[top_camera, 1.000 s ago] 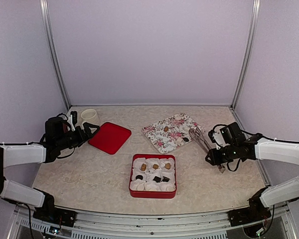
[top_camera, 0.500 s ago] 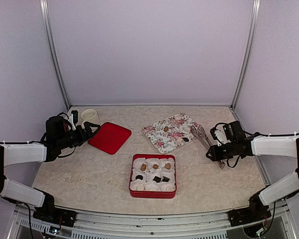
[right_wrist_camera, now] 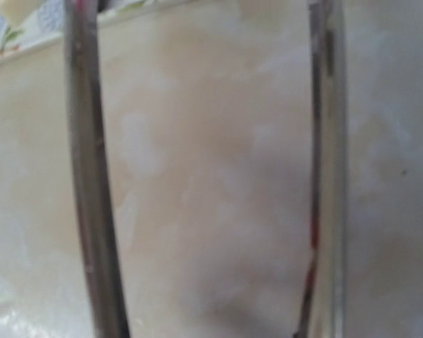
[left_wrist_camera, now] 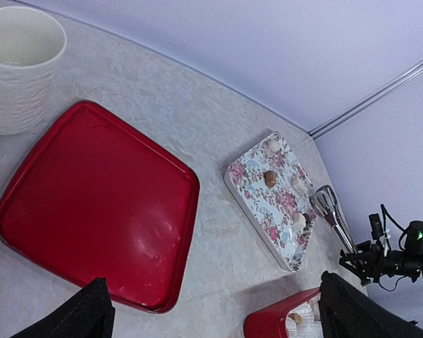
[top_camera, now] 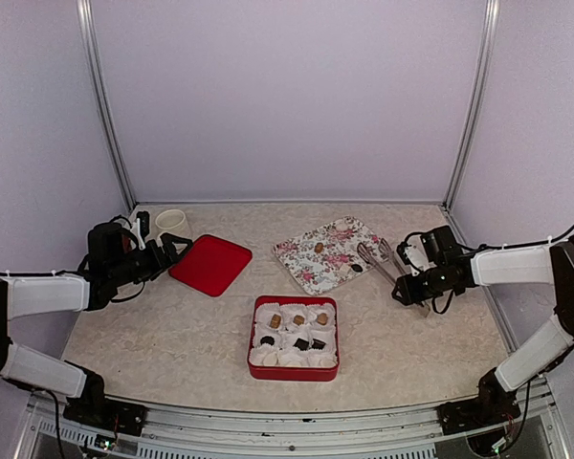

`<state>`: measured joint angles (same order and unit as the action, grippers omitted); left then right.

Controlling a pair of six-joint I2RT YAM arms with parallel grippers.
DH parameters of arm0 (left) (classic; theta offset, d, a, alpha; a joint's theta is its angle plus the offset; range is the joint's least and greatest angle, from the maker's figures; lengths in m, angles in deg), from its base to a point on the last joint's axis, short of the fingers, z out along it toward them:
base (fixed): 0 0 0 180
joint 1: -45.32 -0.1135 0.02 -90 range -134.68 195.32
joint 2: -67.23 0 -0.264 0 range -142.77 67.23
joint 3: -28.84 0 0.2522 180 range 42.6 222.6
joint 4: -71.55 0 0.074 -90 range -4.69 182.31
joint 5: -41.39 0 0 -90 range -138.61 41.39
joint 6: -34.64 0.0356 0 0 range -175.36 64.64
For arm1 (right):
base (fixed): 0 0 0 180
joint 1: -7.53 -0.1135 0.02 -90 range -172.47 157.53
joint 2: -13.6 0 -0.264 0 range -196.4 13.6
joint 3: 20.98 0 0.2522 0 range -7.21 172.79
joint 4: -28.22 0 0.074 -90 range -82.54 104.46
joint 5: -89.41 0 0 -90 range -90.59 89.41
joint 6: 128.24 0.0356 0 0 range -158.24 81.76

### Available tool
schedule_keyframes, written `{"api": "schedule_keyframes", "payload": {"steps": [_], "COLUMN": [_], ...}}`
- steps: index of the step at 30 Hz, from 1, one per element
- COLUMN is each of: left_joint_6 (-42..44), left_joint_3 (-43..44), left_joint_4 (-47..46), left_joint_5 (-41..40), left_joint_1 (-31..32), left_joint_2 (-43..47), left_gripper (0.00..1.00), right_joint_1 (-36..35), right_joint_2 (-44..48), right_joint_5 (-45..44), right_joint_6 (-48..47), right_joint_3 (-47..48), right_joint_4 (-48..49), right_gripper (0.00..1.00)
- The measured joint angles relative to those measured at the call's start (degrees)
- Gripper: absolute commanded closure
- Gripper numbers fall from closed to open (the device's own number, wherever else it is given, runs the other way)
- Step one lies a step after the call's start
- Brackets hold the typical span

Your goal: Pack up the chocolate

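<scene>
- My left gripper (top_camera: 175, 247) hovers at the far left with its jaws spread wide and nothing in them, beside the white mug (top_camera: 171, 222); I judge it is parked clear of the work
- The red lid (top_camera: 210, 265) lies flat just right of that gripper, set aside so the box stays open for filling and within reach for closing
- The red box (top_camera: 292, 374) sits near centre, lined with white paper cups (top_camera: 264, 356); three tan pieces fill the far row, three dark ones the middle row, and the near row looks unfilled
- The chocolate (top_camera: 319, 247) not yet packed is on the floral tray (top_camera: 306, 260), just beyond the box: one tan piece, about three white ones and one dark piece near its right edge
- The tongs (top_camera: 381, 262) point at that edge, arms sprung apart in the wrist view, ready to take a piece, I think
- My right gripper (top_camera: 413, 285) appears to be grasping the tongs by the handle end, loosely enough to let them spread
</scene>
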<state>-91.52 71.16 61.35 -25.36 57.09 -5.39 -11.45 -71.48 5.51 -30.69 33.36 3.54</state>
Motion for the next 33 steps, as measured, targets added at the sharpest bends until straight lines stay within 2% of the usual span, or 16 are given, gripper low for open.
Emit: {"api": "schedule_keyframes", "payload": {"steps": [8, 19, 26, 33], "left_joint_6": [0.02, 0.09, 1.01, 5.18], "left_joint_3": [0.02, 0.13, 3.19, 9.05], "left_joint_4": [0.02, 0.07, 4.15, 11.37], "left_joint_5": [-0.17, -0.33, -2.89, -7.93], "left_joint_1": [0.00, 0.00, 0.22, 3.19], "left_joint_2": [0.00, 0.00, -0.46, -2.01], "left_gripper": [0.01, 0.01, 0.01, 0.03], "right_joint_1": [0.17, 0.20, 0.37, 0.37], "right_joint_2": [-3.56, -3.96, -1.55, 3.89], "right_joint_5": [0.31, 0.72, 1.81, 3.19], "right_joint_6": [-0.94, -1.70, -1.79, -1.97], "right_joint_3": [0.52, 0.85, 1.92, 6.84], "right_joint_4": [-0.37, -0.76, -1.77, -2.54], "right_gripper": [0.38, 0.19, 0.00, 0.00]}}
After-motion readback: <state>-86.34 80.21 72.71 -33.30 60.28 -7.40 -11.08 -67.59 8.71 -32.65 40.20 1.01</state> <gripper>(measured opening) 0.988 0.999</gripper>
